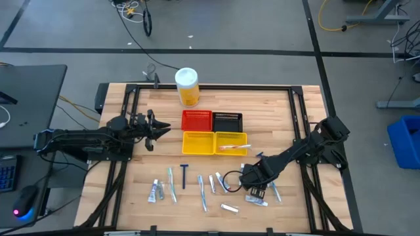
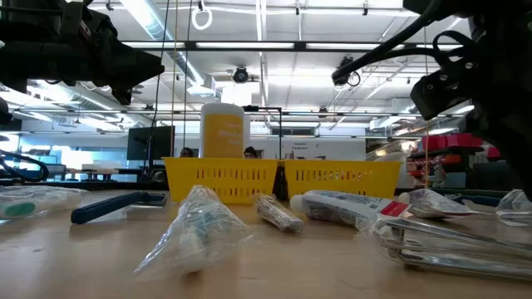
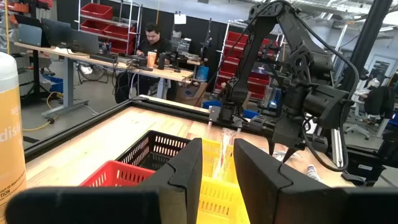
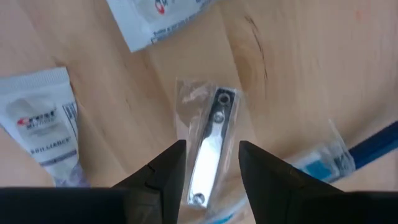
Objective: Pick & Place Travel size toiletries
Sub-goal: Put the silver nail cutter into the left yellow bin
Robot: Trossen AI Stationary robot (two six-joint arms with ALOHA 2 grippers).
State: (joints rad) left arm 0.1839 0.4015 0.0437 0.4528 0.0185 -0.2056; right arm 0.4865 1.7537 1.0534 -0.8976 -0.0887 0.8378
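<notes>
The toiletries lie in a loose row on the table's near part: white tubes [image 1: 155, 190], a pale toothbrush [image 1: 170, 183], a blue-handled razor [image 1: 184, 174] and several wrapped pieces. One wrapped piece [image 1: 233, 147] lies in the right yellow basket. My right gripper [image 1: 252, 187] points down over the row's right end. In its wrist view it is open [image 4: 211, 144], with a finger on either side of a silver nail clipper in clear wrap [image 4: 208, 140], and I see no touch. My left gripper [image 1: 157, 128] hovers open [image 3: 217, 144] left of the red basket, holding nothing.
Red [image 1: 197, 120] and black [image 1: 227, 121] mesh baskets stand mid-table, with two yellow ones [image 1: 198, 142] in front of them. A tall yellow canister [image 1: 187, 86] stands behind them. A white tube [image 4: 43, 124] and a blue wrapped piece [image 4: 336, 158] flank the clipper. A person sits at a desk [image 3: 152, 37] beyond the table.
</notes>
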